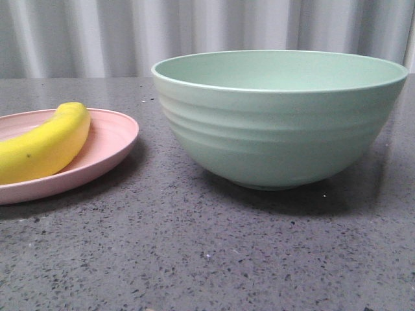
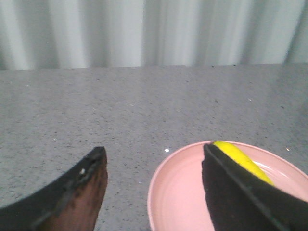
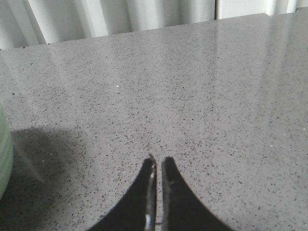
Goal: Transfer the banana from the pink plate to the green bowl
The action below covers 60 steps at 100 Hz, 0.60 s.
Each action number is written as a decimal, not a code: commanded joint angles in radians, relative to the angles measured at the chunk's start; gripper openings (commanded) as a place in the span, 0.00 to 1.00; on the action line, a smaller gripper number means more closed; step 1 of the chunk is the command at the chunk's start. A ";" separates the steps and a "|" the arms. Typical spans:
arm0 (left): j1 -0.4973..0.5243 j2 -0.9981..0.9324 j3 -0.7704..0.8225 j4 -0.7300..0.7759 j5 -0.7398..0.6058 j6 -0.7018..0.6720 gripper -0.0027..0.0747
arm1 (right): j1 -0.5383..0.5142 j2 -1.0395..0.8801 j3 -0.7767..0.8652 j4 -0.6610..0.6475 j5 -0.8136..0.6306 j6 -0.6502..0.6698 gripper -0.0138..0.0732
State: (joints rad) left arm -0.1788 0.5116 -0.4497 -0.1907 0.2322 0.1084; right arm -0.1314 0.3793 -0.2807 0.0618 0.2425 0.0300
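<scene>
The yellow banana [image 1: 48,142] lies on the pink plate [image 1: 110,152] at the left of the front view. The mint-green bowl [image 1: 279,120] stands upright to its right. Neither gripper shows in the front view. In the left wrist view my left gripper [image 2: 154,151] is open, at the left edge of the pink plate [image 2: 180,187]. One finger [image 2: 226,187] hides most of the banana [image 2: 240,159]; the other finger is over bare table. In the right wrist view my right gripper [image 3: 158,160] is shut and empty over bare table, with the bowl's side [image 3: 4,154] at the frame edge.
A grey speckled tabletop [image 1: 207,253] carries everything. A pale pleated curtain [image 1: 97,32] hangs behind the table's far edge. Bare table lies in front of the bowl and plate.
</scene>
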 commanded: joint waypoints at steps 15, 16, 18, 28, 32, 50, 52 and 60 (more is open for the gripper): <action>-0.180 0.218 -0.153 -0.001 0.130 0.090 0.57 | -0.006 0.016 -0.039 0.001 -0.076 -0.008 0.08; -0.190 0.225 -0.157 -0.001 0.135 0.090 0.57 | -0.006 0.016 -0.039 0.001 -0.076 -0.008 0.08; -0.204 0.253 -0.168 -0.001 0.152 0.090 0.57 | -0.006 0.016 -0.039 0.001 -0.076 -0.008 0.08; -0.264 0.344 -0.226 0.000 0.240 0.121 0.57 | -0.006 0.016 -0.039 0.001 -0.076 -0.008 0.08; -0.278 0.385 -0.254 0.000 0.275 0.141 0.57 | -0.006 0.016 -0.039 0.001 -0.078 -0.008 0.08; -0.300 0.535 -0.354 0.001 0.394 0.141 0.56 | -0.006 0.016 -0.039 0.001 -0.078 -0.008 0.08; -0.300 0.544 -0.359 0.001 0.405 0.141 0.56 | -0.006 0.016 -0.039 0.001 -0.078 -0.008 0.08; -0.300 0.591 -0.392 0.004 0.458 0.141 0.56 | -0.006 0.016 -0.039 0.001 -0.078 -0.008 0.08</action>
State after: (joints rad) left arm -0.4701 1.0729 -0.7826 -0.1813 0.6827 0.2482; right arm -0.1314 0.3793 -0.2807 0.0618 0.2425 0.0300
